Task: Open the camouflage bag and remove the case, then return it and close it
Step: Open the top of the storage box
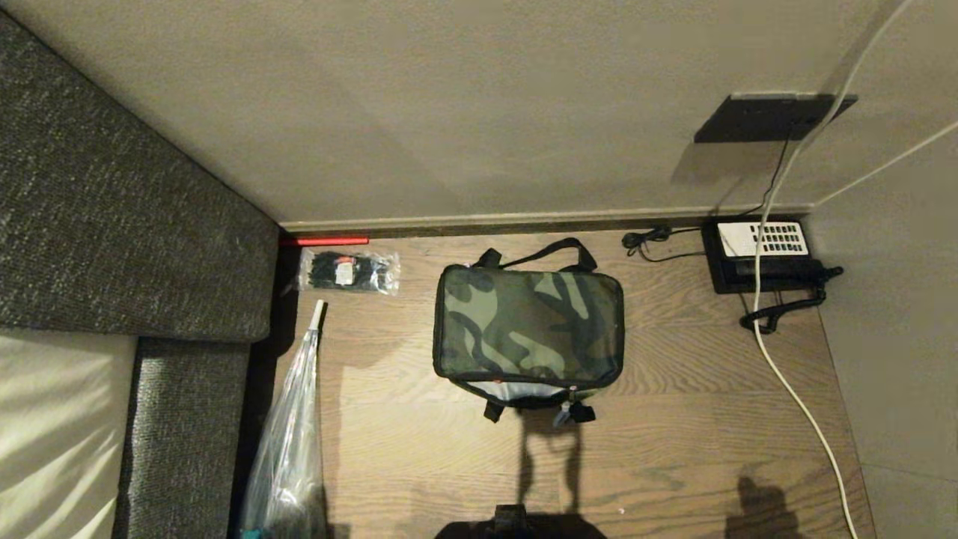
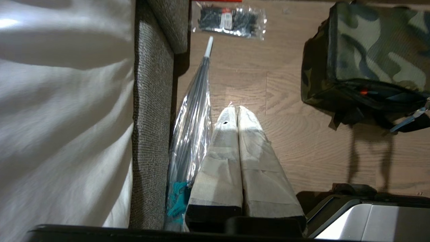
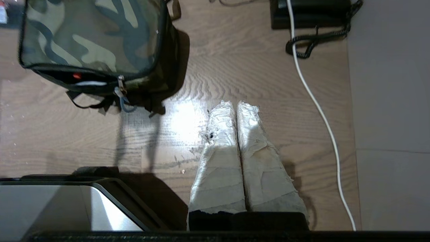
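The bag (image 1: 528, 327) sits at the middle of the wooden floor (image 1: 673, 419), its camouflage lid lying down on top. The zip along its 6 o'clock edge gapes a little, showing a pale strip of lining and a small red spot, with the zip pull (image 1: 572, 410) hanging at that edge. Its black strap (image 1: 542, 251) lies at 12 o'clock. The case cannot be seen.

At 10 o'clock from the bag lies a clear packet (image 1: 349, 271) of black items, and at 8 o'clock a folded umbrella (image 1: 288, 442) in a clear sleeve runs along the sofa (image 1: 112, 224). At 2 o'clock sits a telephone (image 1: 763, 254), with a white cable (image 1: 786, 374) trailing across it and along the floor.

The left hand (image 2: 232, 111) hangs over the floor at 8 o'clock from the bag, its taped fingers pressed together, holding nothing. The right hand (image 3: 235, 105) hangs at 5 o'clock from the bag, likewise closed and empty.
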{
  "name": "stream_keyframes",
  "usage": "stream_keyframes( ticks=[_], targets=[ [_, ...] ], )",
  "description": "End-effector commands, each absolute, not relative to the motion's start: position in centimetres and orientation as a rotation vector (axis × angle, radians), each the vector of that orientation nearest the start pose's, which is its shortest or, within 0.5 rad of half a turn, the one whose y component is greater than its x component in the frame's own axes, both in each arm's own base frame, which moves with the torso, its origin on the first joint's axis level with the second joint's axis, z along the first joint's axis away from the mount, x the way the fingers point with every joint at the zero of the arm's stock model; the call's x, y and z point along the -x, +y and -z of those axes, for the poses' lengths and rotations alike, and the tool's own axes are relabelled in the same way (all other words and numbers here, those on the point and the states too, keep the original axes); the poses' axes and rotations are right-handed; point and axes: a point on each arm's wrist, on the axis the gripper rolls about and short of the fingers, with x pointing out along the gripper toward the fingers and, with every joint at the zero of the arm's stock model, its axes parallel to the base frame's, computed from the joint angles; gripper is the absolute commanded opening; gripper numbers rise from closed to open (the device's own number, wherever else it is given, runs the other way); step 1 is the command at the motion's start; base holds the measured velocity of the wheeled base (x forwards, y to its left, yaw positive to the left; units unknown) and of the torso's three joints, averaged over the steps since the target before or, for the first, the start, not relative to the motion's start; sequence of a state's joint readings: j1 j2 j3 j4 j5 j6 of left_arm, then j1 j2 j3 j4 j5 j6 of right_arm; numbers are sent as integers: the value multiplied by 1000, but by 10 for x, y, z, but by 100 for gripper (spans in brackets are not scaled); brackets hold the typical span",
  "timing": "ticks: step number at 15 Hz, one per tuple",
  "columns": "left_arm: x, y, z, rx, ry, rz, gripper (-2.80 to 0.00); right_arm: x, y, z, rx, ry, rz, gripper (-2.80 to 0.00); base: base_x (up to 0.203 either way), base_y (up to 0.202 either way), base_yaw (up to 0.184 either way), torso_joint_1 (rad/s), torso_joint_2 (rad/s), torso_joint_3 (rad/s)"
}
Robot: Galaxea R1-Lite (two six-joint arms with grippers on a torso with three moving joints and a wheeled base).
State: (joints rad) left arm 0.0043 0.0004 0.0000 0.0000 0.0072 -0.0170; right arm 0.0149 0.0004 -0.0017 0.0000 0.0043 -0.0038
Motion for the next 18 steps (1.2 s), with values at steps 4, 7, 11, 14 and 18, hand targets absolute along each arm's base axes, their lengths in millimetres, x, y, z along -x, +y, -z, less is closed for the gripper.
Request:
stream_keyframes(
  ticks=[4, 7, 11, 14, 18],
  targets=[
    [23, 0, -75, 17, 3, -12, -280, 23, 0, -76, 5, -5, -20, -280, 0, 0, 0, 3, 3, -199],
    [23, 0, -75, 18, 1, -12, -280, 23, 0, -76, 5, -6, -20, -280, 0, 0, 0, 1, 1, -196],
    [23, 0, -75, 17, 1, -12, -280, 23, 0, -76, 5, -5, -20, -280, 0, 0, 0, 2, 2, -186],
    [23, 0, -75, 17, 1, -12, -280, 23, 0, -76, 5, -5, -20, -280, 0, 0, 0, 1, 1, -53],
    [23, 0, -75, 14, 3, -12, -280, 23, 0, -76, 5, -6, -20, -280, 0, 0, 0, 0, 0, 0]
  ],
)
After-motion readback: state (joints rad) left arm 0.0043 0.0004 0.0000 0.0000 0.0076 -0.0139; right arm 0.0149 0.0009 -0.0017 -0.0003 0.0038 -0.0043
